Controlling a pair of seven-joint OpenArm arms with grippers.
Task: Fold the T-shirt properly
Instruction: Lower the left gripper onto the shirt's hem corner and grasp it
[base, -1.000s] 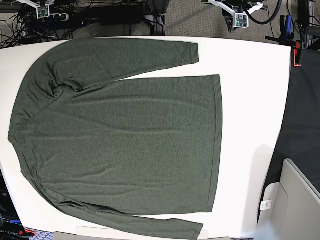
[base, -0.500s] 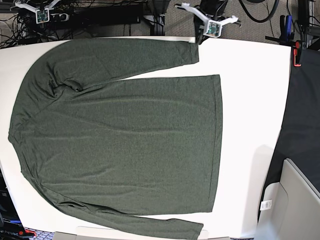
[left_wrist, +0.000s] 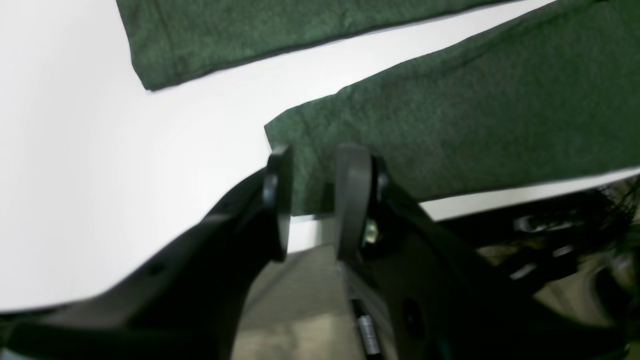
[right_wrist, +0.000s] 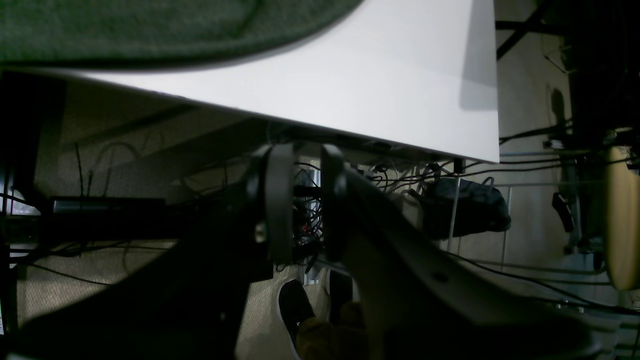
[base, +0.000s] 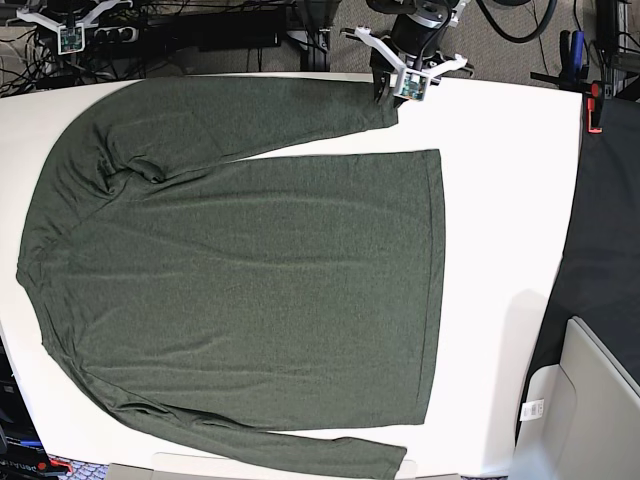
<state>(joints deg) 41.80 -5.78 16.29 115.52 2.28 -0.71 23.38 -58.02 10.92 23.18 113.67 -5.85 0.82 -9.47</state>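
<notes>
A white table (base: 500, 200) held the T-shirt (base: 240, 270), spread flat across its middle. At 12 o'clock, the left gripper (left_wrist: 312, 200) hung over a sleeve cuff, jaws partly open, holding nothing. At 11 o'clock, off the table, the right gripper (right_wrist: 305, 200) was slightly open and empty.

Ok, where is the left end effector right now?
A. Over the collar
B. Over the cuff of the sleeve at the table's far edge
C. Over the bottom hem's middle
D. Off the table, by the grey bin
B: the base view shows the left end effector above the sleeve cuff of the T-shirt.
</notes>
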